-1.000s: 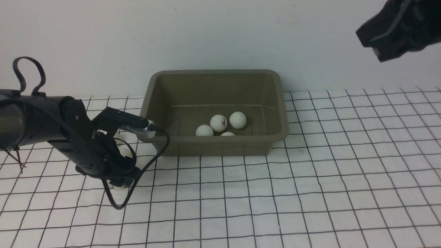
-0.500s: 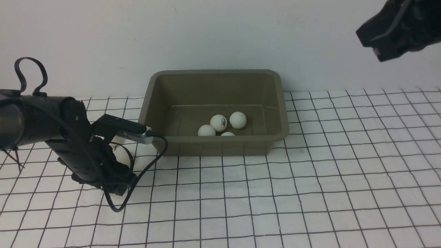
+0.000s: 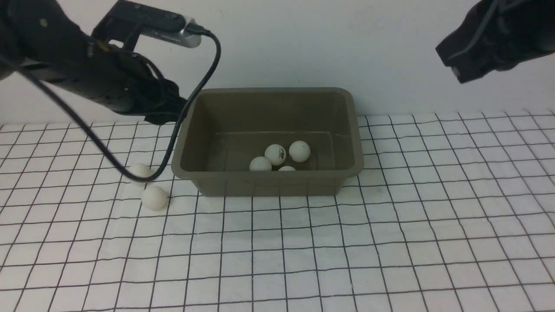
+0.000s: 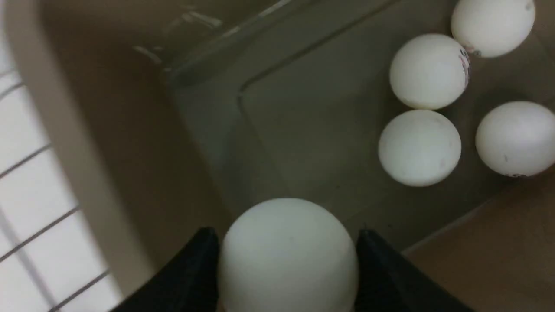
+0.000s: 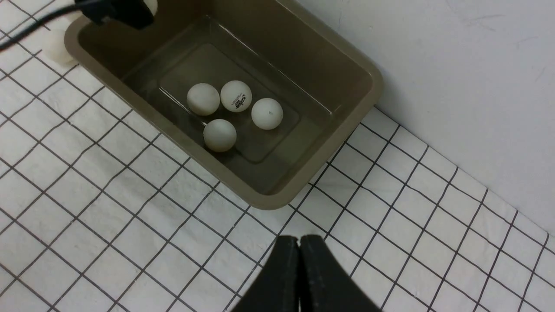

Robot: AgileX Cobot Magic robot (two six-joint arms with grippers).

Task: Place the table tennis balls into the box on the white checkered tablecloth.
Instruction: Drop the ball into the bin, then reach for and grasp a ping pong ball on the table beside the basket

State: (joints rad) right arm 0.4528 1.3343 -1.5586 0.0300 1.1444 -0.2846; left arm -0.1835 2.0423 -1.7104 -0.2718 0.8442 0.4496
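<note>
Step in hand: delivery of one ball to the box. I judge this the carry-and-release stage, with the pick-up complete.

Left hand [image 4: 287, 245]: closed on a ball [image 4: 288, 260], which sits squarely between the two black fingers. The hand is raised above the left end of the box [image 3: 269, 184]. In the left wrist view, the box's inner wall, one corner and part of its floor lie beneath the held ball, and the rim and the checkered cloth [image 3: 390, 225] run off to one side. I judge the ball to be over the box's interior but close to the wall, so the margin is thin.

Right hand [image 5: 299, 268]: fingers pressed together, holding nothing, raised well clear on the right side.

Contents of the box: four balls [image 3: 275, 154] clustered on the floor towards the front wall, well apart from the held ball.

Outstanding: two loose balls [image 3: 154, 198] lie on the cloth just left of the box, close together. The left arm's cable [image 3: 204, 82] hangs down in front of the farther one.

Next move: I would carry the left hand a little further over the middle of the box, then open it. A drop from this height may bounce, and a release near the rim risks the ball glancing off outside. After that, the two loose balls need collecting.
</note>
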